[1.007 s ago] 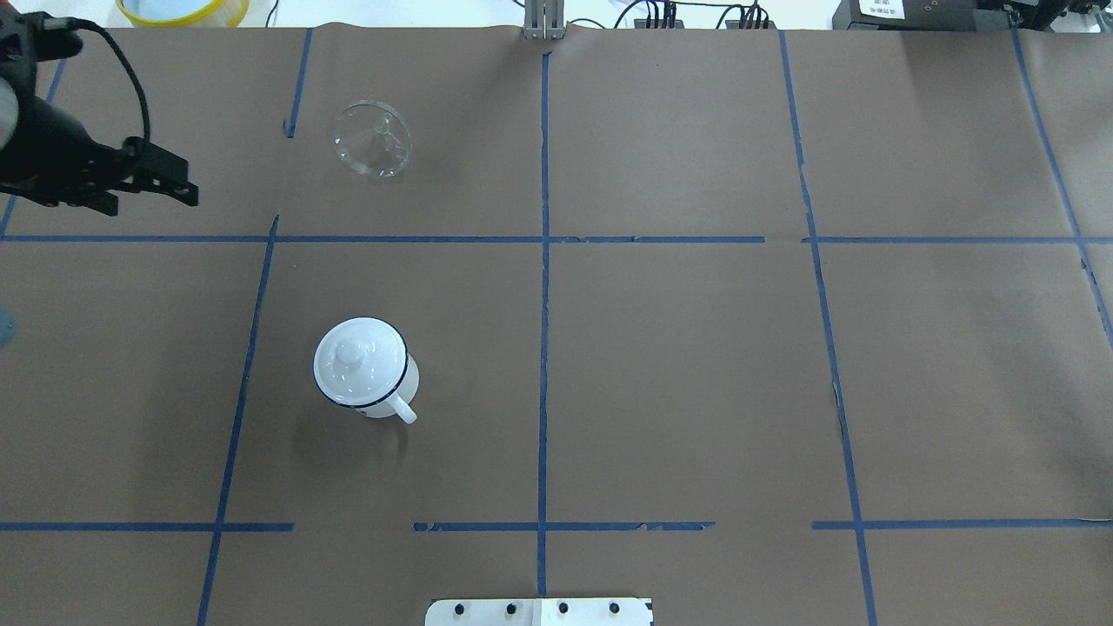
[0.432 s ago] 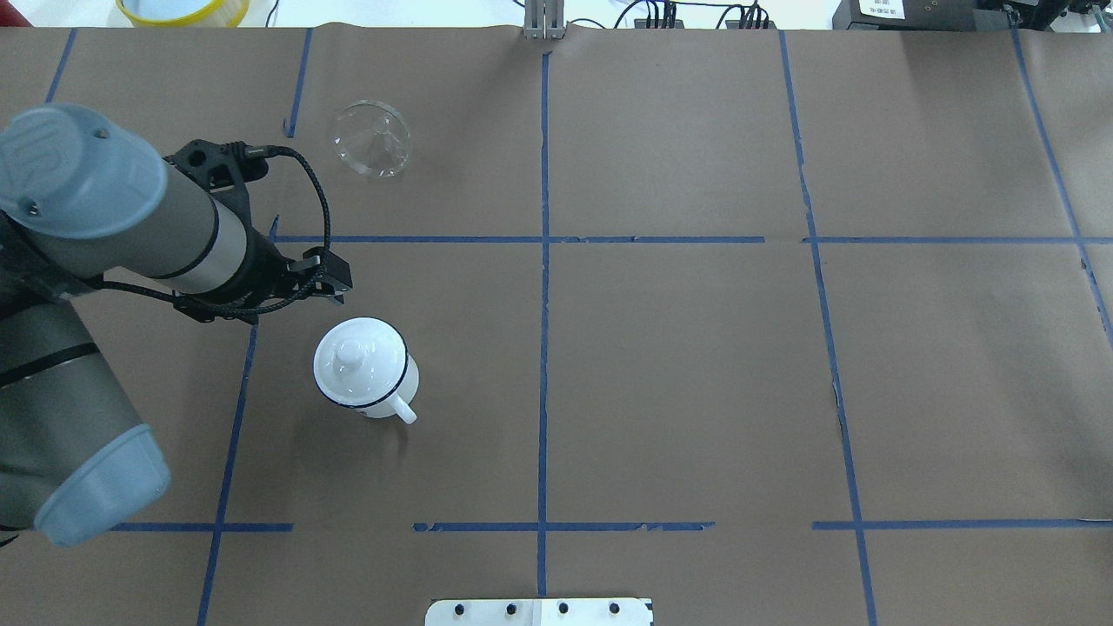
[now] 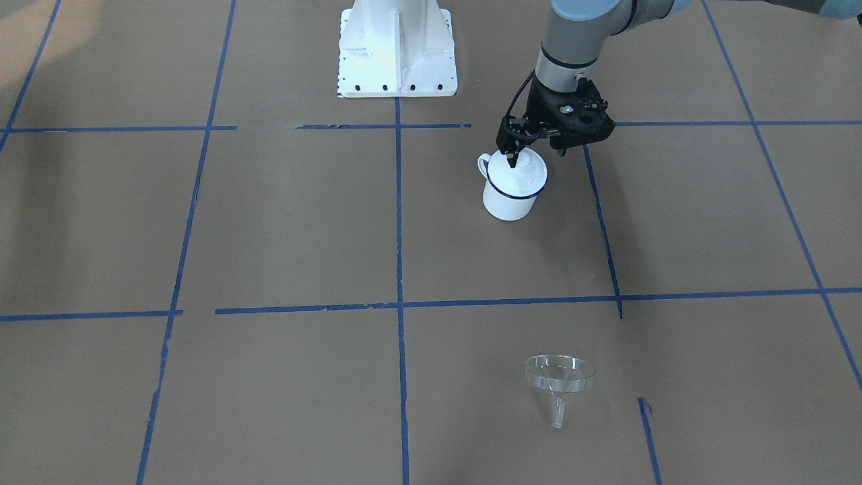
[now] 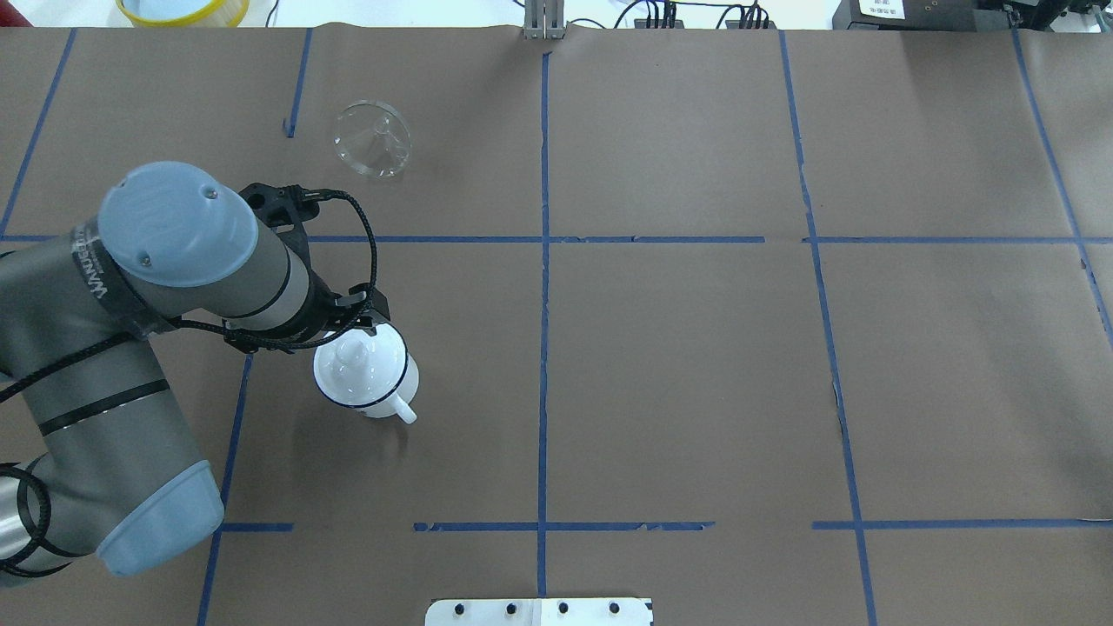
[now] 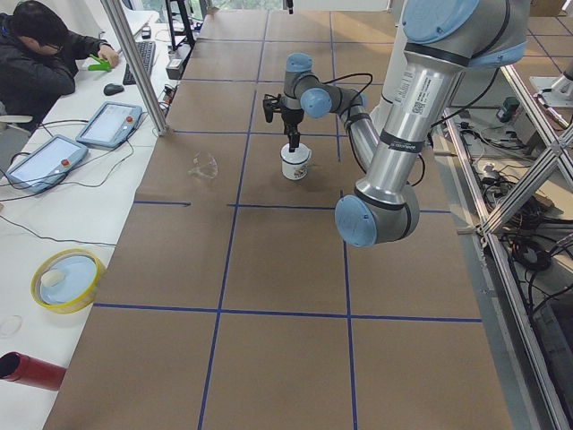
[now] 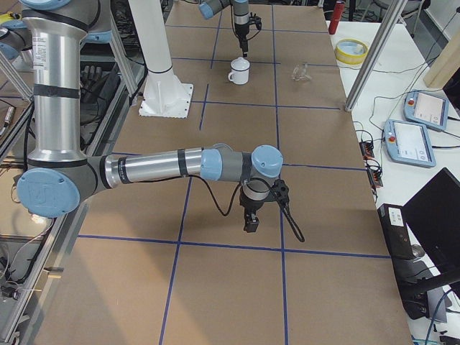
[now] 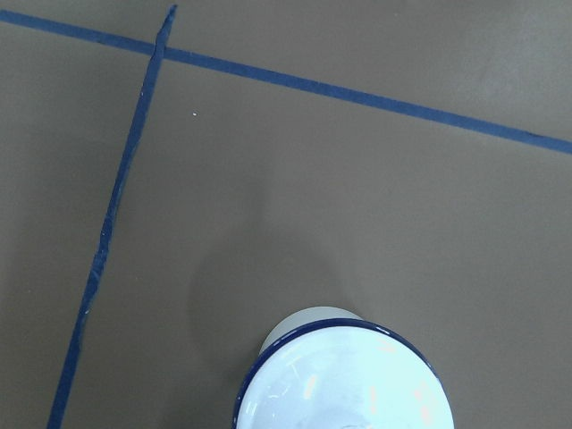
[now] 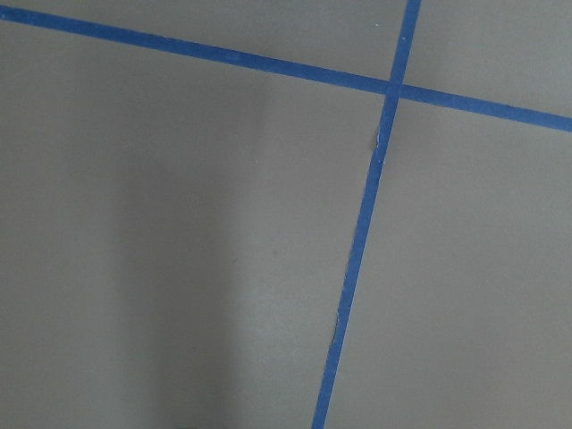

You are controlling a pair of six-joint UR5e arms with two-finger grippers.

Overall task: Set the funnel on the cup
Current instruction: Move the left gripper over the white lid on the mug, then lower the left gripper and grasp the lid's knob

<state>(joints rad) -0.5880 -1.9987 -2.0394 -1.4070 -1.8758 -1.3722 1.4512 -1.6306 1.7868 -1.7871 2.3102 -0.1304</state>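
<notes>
The cup point(image 4: 383, 391) is a white enamel mug with a dark blue rim, standing upright left of centre with a white knobbed lid point(image 4: 358, 363) on top. It also shows in the front view point(image 3: 508, 199) and at the bottom of the left wrist view point(image 7: 344, 384). The clear funnel point(image 4: 372, 139) lies on its side farther back, seen too in the front view point(image 3: 559, 376). My left gripper point(image 4: 363, 318) hovers open just over the lid's far-left edge point(image 3: 537, 156). My right gripper point(image 6: 251, 223) shows only in the right side view; I cannot tell whether it is open or closed.
Brown paper with a blue tape grid covers the table. The white robot base point(image 3: 397, 47) stands at the near edge. A yellow bowl point(image 4: 178, 9) sits beyond the far left corner. A person point(image 5: 40, 58) and tablets point(image 5: 107, 124) are at the side desk.
My left arm has swung in from the table's left edge toward the centre, bringing its gripper down to the mug's lid. The mug and the funnel have not moved.
</notes>
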